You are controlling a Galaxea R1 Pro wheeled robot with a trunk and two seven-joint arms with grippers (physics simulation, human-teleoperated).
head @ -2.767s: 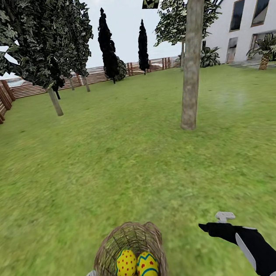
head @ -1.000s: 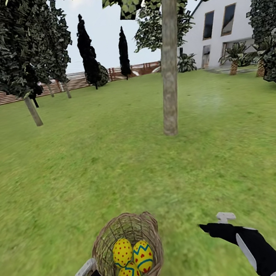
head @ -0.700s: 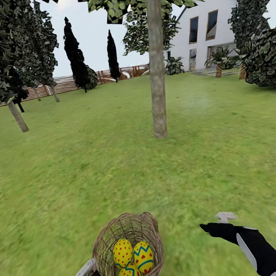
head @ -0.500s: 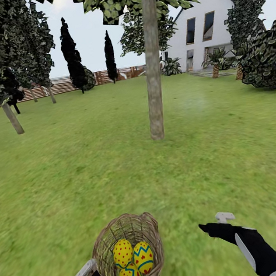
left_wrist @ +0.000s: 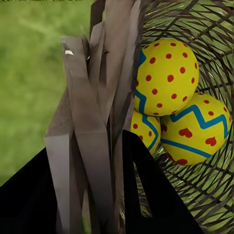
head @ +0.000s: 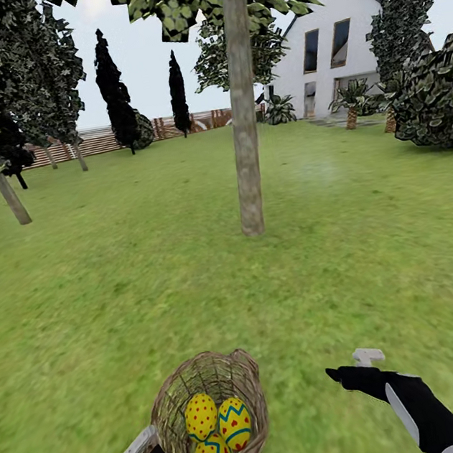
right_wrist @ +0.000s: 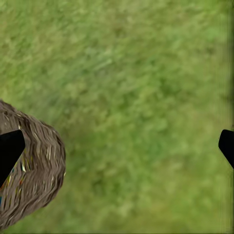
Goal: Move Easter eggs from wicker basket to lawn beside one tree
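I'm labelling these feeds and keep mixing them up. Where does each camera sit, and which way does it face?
Head view: on the robot's head, facing forward and down across the lawn toward the tree; both arms show.
Left wrist view: by the left gripper, facing the wicker basket rim; dark fingers show.
Right wrist view: by the right gripper, facing down at grass; fingertips show at the edges.
Shared: the basket is in all three; the three Easter eggs in the head and left wrist views.

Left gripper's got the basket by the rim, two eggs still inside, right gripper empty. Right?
Not two: three eggs lie in the basket, as the head view shows. The rest holds: the left gripper is clamped on the basket's rim, and the right gripper is open, holding nothing.
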